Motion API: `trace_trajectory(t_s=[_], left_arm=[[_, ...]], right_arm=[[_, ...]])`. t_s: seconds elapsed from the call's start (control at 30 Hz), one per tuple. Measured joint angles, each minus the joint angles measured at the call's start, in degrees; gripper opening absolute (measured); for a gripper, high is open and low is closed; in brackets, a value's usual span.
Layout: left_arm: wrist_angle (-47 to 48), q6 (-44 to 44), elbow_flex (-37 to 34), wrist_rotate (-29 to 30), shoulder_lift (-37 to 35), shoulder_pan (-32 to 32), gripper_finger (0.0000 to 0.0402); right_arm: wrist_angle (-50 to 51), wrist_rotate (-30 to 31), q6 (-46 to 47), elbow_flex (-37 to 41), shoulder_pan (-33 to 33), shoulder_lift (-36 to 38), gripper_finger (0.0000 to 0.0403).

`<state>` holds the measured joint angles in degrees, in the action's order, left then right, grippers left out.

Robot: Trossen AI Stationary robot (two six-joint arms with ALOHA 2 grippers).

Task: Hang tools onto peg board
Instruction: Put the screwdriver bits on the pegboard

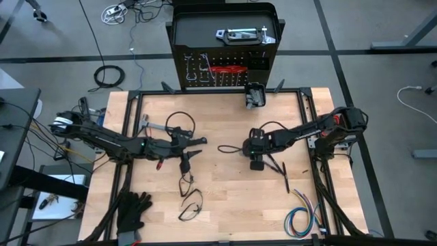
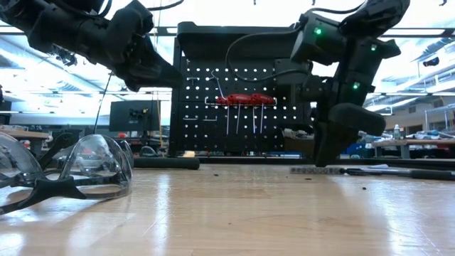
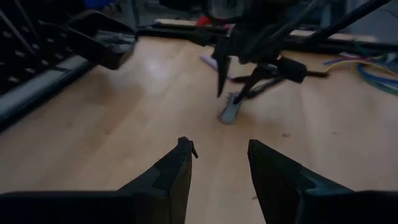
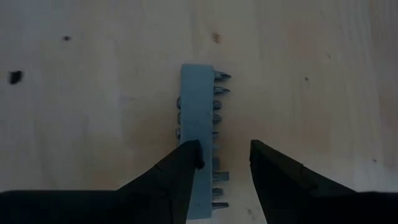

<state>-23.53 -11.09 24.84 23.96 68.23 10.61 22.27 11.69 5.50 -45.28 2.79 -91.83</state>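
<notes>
The black peg board [image 1: 225,65] stands upright at the table's far edge, with red-handled tools [image 2: 240,99] hanging on it. A grey strip of screwdriver bits [image 4: 198,118] lies flat on the table; it shows small in the left wrist view [image 3: 230,111]. My right gripper [image 4: 225,152] points steeply down just above the strip's near end, open, with one fingertip [image 4: 189,155] over the strip. It seems to hover clear of the strip. My left gripper [image 3: 221,152] hangs open over bare table at centre left [image 1: 201,141], pointing toward the right arm.
Thin black tools [image 1: 276,171] lie beside the right arm. A small black bin [image 1: 255,96] sits at the board's foot and a silver tool [image 1: 242,34] on its top. Black gloves [image 1: 133,212], coloured wires [image 1: 304,220] and safety glasses [image 2: 64,171] lie near the front edge.
</notes>
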Motion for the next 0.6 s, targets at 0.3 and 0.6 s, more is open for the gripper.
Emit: trace_trajectory(t_s=[0.3, 0.6], left_arm=[[-3.1, -3.1, 3.2, -5.2, 9.4, -1.5, 0.0156], [-0.2, -2.6, 16.0, -17.5, 26.1, -6.3, 0.0156]], right_arm=[[-1.3, -0.3, 4.7, -0.4, 0.5, 0.6, 0.0163], [0.9, -1.4, 9.4, -0.4, 0.7, 6.8, 0.0163]])
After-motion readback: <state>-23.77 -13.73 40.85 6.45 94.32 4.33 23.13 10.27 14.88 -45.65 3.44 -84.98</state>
